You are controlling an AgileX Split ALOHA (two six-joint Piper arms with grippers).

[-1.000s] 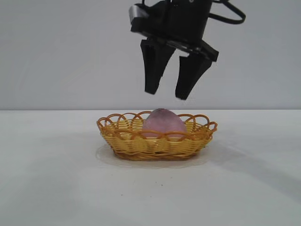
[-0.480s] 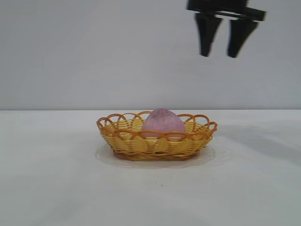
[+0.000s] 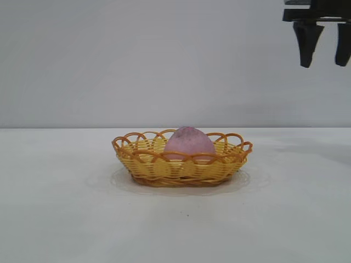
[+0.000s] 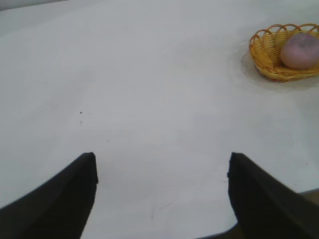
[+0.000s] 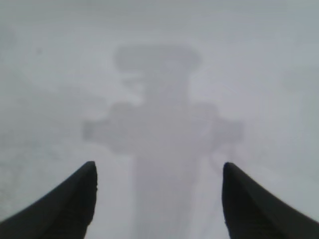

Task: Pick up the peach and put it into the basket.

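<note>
The peach (image 3: 190,143) sits inside the basket (image 3: 181,169), resting on the woven floor a bit toward the right end, its pointed top poking above the looped rim. So the drop looks done. The basket stands alone mid-surface (image 3: 66,208), nothing else near it.

The right tool (image 3: 324,52) hangs high up in the top right corner of the exterior view, well apart from the basket, fingers spread and empty, pointing down. Its wrist view only shows bare surface with the tool's own shadow on it. That reads like clearing out so it won't bump the rim.

The left tool (image 4: 162,196) is parked off to the side, also spread and holding nothing, basket far off in its view.
</note>
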